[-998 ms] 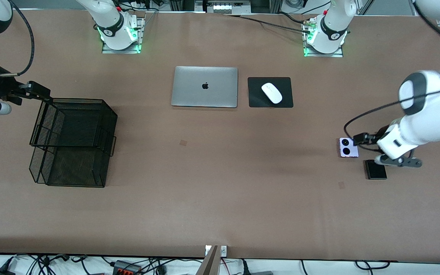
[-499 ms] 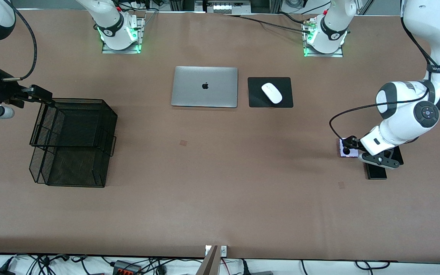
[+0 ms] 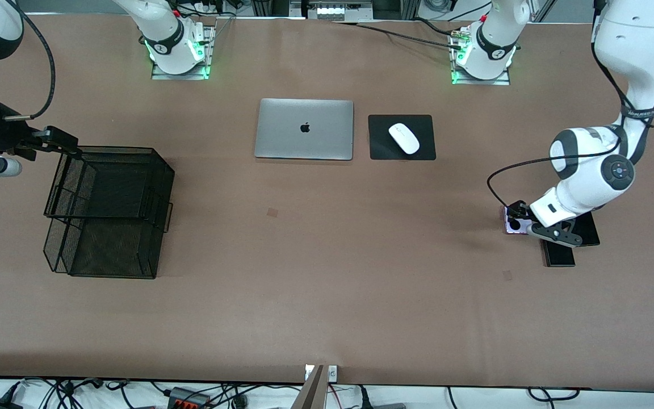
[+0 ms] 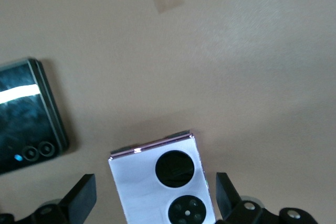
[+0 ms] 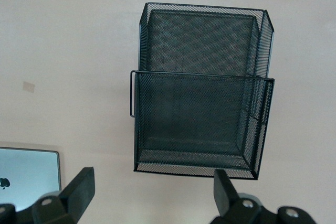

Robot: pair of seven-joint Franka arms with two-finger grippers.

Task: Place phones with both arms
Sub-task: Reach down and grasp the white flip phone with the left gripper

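While the left gripper (image 4: 152, 200) straddles the lilac phone (image 4: 163, 182) spread, the right gripper (image 5: 149, 198) waits spread above the mesh tray (image 5: 199, 119).

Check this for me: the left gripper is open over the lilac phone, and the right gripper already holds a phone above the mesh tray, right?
Not quite. The right gripper holds nothing: the right wrist view shows its open fingers with only the mesh tray beneath. The rest stands: the left wrist view shows the left gripper open over the lilac phone.
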